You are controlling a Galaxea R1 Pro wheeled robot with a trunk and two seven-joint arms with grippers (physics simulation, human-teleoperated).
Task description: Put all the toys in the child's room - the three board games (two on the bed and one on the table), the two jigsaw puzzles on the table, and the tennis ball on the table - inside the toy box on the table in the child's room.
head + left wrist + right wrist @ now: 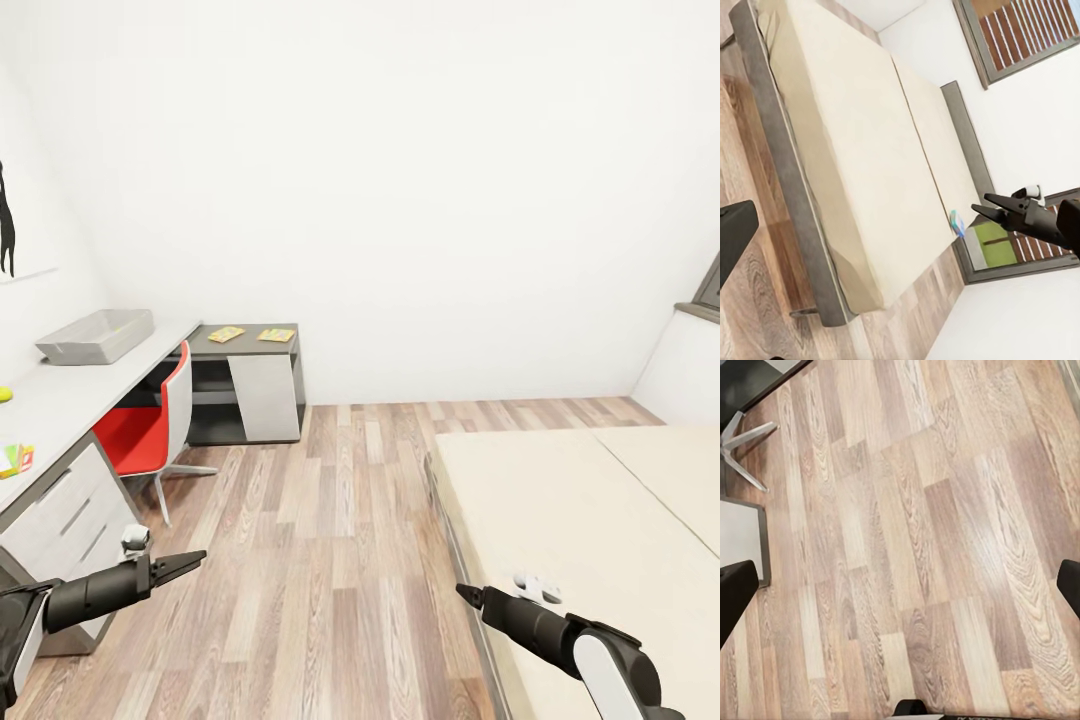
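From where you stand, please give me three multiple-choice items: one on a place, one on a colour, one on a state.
1. The toy box stands on: A the bed; B the desk; C the floor.
2. The chair is: A blue; B green; C red.
3. The jigsaws lie: A stacked; B flat and apart; C on edge.
Key: 1 B, it sits on the desk's light part; 2 C, seat and back are red; 3 B, dark desk shows between them.
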